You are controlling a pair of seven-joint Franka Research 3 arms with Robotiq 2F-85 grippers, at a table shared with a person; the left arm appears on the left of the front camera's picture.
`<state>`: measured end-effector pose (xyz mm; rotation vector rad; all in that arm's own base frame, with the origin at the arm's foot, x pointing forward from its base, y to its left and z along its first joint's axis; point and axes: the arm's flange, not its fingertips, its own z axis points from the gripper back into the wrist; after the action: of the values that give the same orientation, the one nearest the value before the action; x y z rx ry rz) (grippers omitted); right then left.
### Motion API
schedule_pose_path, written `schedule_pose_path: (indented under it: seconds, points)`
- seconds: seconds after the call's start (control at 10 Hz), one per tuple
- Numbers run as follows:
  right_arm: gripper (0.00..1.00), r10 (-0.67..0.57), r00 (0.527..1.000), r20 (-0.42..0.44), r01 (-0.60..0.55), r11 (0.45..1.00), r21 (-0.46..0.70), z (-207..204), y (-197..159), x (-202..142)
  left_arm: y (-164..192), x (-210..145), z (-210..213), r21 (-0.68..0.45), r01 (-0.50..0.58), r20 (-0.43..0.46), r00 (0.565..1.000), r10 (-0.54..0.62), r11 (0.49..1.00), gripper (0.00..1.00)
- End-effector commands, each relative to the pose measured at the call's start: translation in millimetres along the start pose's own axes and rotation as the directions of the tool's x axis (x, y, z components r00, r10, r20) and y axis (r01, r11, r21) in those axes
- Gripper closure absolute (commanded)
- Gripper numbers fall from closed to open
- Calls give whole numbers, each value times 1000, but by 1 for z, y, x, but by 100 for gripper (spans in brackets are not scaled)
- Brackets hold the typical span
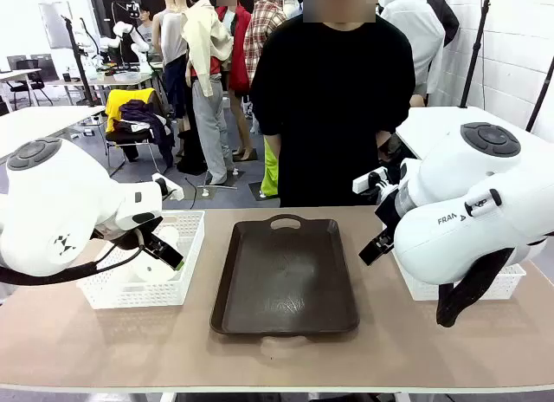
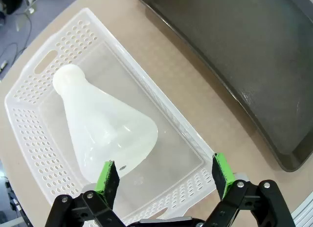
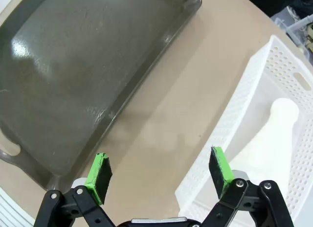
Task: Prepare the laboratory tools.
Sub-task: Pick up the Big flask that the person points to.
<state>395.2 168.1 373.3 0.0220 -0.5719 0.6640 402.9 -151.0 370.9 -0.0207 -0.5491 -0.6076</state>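
Left hand (image 2: pixel 166 175), released and wide, hangs over a translucent white plastic conical flask (image 2: pixel 105 124) lying sideways in a white perforated plastic basket (image 2: pixel 44 70). Right hand (image 3: pixel 160 172), equally released, hovers beside a second flask (image 3: pixel 271 144) in its own mesh basket (image 3: pixel 254 75). Likely light, smooth, slippery, slightly flexible; the narrow neck suits gripping best.

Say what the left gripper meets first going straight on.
Likely the floor of the white basket, just beside the wide base of the flask lying in it; depth is unclear, so the left gripper may clip that base.
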Motion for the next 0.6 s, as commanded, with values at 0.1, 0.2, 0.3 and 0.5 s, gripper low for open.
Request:
schedule_pose_path:
  seconds: [0.1,0.2,0.3,0.5]
  points:
    - [0,0,1000,0,0,1000,0,0,0,0,0,0,0,0,0,0,1000,0,1000,0]
    - [0,0,1000,0,0,1000,0,0,0,0,0,0,0,0,0,0,1000,0,1000,0]
    - [0,0,1000,0,0,1000,0,0,0,0,0,0,0,0,0,0,1000,0,1000,0]
    - [0,0,1000,0,0,1000,0,0,0,0,0,0,0,0,0,0,1000,0,1000,0]
